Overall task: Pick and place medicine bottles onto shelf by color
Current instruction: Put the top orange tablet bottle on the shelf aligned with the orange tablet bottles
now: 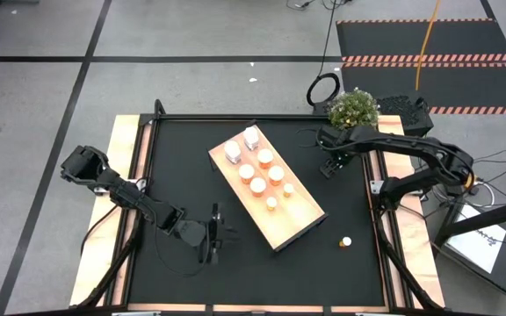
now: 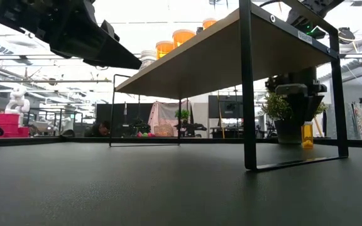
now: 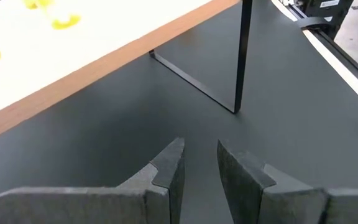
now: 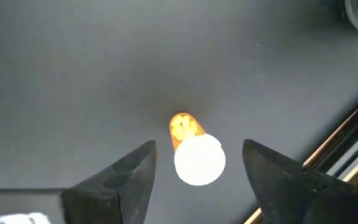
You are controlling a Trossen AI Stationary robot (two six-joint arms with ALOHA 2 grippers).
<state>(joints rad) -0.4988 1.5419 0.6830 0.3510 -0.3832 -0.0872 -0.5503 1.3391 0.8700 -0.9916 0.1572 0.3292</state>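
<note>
The right hand (image 4: 197, 171), fingers wide, straddles an upright orange bottle (image 4: 191, 152) on the desk (image 1: 183, 158), lined up to grasp. The left hand (image 3: 199, 168) waits, fingers narrow and empty, beside the shelf (image 1: 297, 224).

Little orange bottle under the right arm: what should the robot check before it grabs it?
1. Right gripper fingers open: ok.
2. Small orange bottle with white cap sits between the two fingers: ok.
3. Bottle stands upright on the black table: ok, as the low view shows.
4. Fingers low enough around the bottle to close on it: cannot tell.
5. Bare room on the light-wood shelf board for another bottle: ok, its near end is free.
6. Left gripper out of the way: ok, it waits empty on the shelf's other side.
</note>
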